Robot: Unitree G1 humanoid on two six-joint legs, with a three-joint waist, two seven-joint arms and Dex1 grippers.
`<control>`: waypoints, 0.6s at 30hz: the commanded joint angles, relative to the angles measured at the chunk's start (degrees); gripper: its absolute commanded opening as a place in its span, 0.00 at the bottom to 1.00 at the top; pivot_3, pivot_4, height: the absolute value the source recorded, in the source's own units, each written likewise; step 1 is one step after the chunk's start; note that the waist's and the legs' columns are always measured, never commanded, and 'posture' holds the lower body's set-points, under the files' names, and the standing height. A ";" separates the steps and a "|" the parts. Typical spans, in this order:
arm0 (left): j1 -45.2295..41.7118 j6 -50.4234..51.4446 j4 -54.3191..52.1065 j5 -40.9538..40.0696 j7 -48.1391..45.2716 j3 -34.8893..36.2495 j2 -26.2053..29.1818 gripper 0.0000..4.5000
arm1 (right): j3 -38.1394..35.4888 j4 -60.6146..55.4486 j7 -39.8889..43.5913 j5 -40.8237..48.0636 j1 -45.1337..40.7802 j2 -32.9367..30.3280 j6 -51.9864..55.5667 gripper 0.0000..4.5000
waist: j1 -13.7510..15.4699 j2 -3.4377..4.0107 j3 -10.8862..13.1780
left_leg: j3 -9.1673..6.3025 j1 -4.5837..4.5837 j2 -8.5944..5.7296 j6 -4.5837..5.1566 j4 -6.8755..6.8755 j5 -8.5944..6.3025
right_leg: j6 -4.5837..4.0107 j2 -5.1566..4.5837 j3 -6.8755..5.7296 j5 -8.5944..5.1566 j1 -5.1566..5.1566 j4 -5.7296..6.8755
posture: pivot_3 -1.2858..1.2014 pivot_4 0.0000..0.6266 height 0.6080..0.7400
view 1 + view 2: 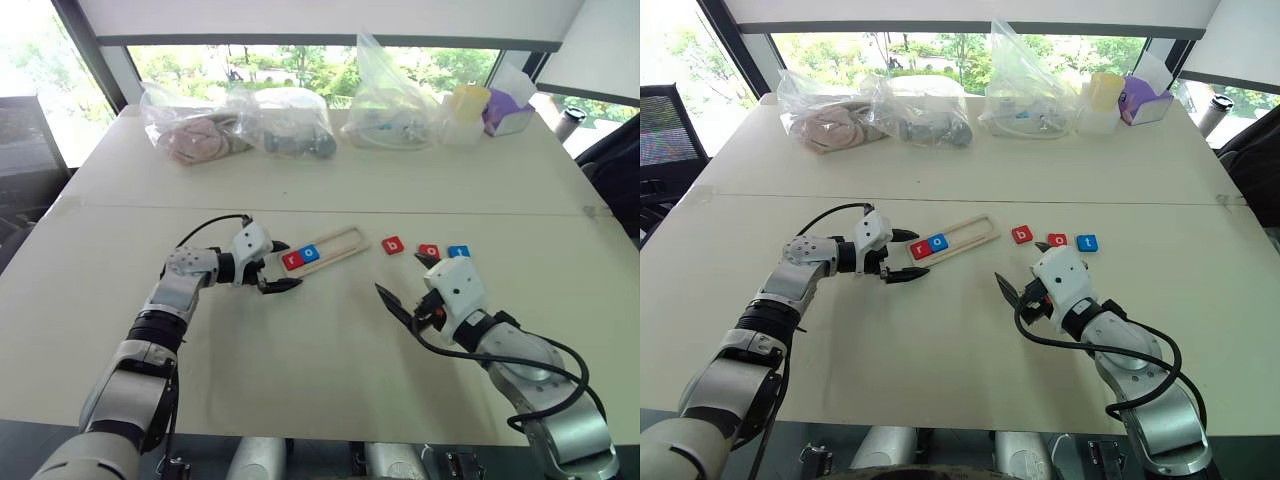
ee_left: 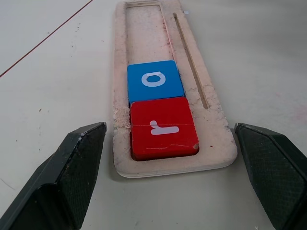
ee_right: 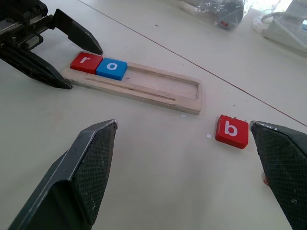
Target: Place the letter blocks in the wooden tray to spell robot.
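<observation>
So, nearest the robot, the right gripper (image 1: 1025,281) hovers above the table (image 1: 940,340) with its jaws spread wide and nothing between them, aimed toward the loose tiles. Just beyond it lie the red b block (image 3: 232,131), a red o block (image 1: 1057,240) and the blue t block (image 1: 1087,242), in a short row on the bare tabletop, near each other but apart. To their left the wooden tray (image 3: 158,91) lies at a slant, with the red r block (image 2: 163,127) and the blue o block (image 2: 154,80) touching at its near end and the remaining slots open. The left gripper (image 1: 280,265) straddles that end, jaws spread, pinching nothing. The risk: closing there could nudge the tray or pop the r out; a skewed pick of b could jam against the rim. Bagged items (image 1: 240,125) sit farthest back
</observation>
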 commanded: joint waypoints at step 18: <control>2.01 3.80 0.72 1.88 -4.07 -2.03 1.17 1.00 | -0.20 -1.68 0.53 -0.58 -1.50 -0.28 -0.14 1.00 | -0.18 0.00 -0.05 | -0.03 0.13 0.00 0.00 -0.08 0.00 | 0.01 0.01 -0.01 0.00 0.10 -0.01 | 0.52 0.24 1.00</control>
